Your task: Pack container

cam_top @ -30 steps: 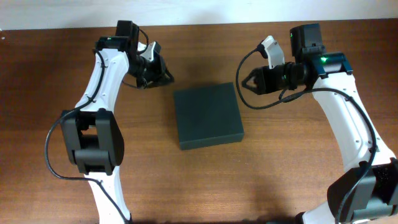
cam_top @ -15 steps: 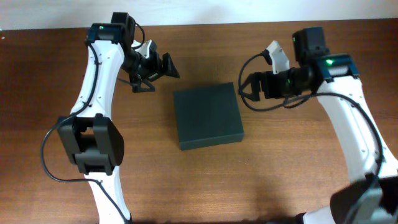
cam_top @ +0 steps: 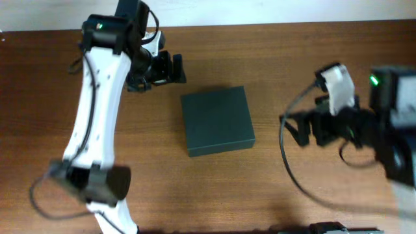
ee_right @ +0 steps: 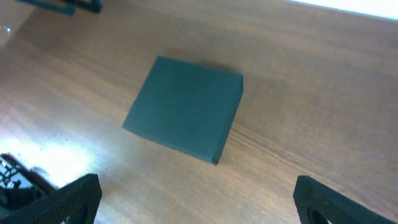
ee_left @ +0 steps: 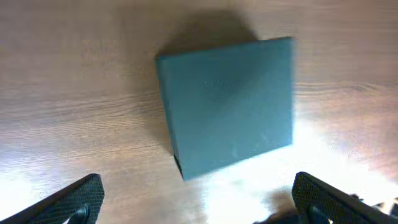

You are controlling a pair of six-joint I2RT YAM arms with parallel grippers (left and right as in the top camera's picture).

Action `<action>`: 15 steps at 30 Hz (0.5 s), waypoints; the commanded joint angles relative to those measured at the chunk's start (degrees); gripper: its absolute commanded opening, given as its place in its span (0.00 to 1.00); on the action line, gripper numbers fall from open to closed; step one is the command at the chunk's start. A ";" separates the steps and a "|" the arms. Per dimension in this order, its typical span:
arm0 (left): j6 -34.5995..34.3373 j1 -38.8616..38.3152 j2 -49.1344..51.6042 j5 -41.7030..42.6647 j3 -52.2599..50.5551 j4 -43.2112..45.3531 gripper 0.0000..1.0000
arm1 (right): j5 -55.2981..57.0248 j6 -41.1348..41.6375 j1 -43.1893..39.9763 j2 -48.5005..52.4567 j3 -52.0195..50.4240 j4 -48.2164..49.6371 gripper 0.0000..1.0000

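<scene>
Container (cam_top: 217, 120) at centre of table (cam_top: 273, 195), lid shut flat, contents hidden. L gripper (cam_top: 173, 69) near its far-left corner, not touching, fingers spread wide, empty. R gripper (cam_top: 296, 130) well apart on right, also spread wide, empty. Vs 0.5 s ago: R gripper backed off rightward; container unmoved.

container (cam_top: 217, 121) on table (cam_top: 273, 195), at its middle | my left gripper (cam_top: 177, 69) beyond container's far-left corner, nearer the table's far edge, not touching | my right gripper (cam_top: 296, 130) off container's right side, well apart
</scene>
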 commanded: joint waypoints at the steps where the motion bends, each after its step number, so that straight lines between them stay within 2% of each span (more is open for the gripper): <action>1: 0.83 -1.97 -8.22 -5.03 1.51 -1.33 0.99 | 1.81 -3.08 -0.42 -5.35 0.59 -2.43 0.99; 9: -3.23 -10.54 -20.44 -16.85 -0.87 -3.61 0.99 | 1.97 -4.33 -0.42 -20.06 -2.19 -7.37 0.99; 15: -9.20 -16.26 -30.23 -23.93 -12.35 -3.21 0.99 | 1.95 -4.11 -0.42 -31.17 -8.92 -7.32 0.99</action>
